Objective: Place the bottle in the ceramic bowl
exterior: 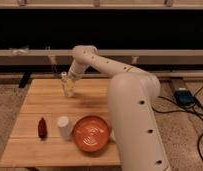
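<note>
Gripper (69, 80), jaws apart, stands at the upright bottle (68, 91), well behind the ceramic bowl (91, 134), apparently positioned for grasping.

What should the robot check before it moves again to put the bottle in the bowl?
1. Gripper is at the bottle and open: ok.
2. Bottle stands upright on the table: ok.
3. Bottle lined up inside the gripper: cannot tell.
4. Ceramic bowl has nothing in it: ok.
5. Room around the bowl: not ok, the white cup stands close beside it.
</note>
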`<move>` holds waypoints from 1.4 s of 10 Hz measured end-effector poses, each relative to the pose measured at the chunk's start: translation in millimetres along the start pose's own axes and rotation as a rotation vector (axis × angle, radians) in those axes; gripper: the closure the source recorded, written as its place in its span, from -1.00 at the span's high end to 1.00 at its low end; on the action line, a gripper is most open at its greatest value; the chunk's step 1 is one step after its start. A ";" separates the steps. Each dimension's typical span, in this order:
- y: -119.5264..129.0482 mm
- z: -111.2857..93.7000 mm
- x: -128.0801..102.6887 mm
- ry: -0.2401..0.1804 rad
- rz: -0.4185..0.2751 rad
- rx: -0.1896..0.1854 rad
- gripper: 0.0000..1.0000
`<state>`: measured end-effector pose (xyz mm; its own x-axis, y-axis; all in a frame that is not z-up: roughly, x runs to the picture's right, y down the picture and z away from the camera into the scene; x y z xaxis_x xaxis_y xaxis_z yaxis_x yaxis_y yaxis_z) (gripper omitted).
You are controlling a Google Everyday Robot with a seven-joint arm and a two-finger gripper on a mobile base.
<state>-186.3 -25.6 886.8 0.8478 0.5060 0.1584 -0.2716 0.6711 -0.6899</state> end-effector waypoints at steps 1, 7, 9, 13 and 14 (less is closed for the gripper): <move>-1.7 2.4 -1.2 -0.004 0.007 0.014 0.33; -20.7 -1.6 -0.1 -0.042 0.112 0.158 0.33; -24.4 -2.0 4.8 -0.063 0.161 0.175 0.33; -28.3 0.6 11.1 -0.105 0.235 0.168 0.33; -25.6 3.6 6.9 -0.119 0.238 0.153 0.33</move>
<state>-175.1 -37.3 908.0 0.6956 0.7124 0.0930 -0.5293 0.5957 -0.6041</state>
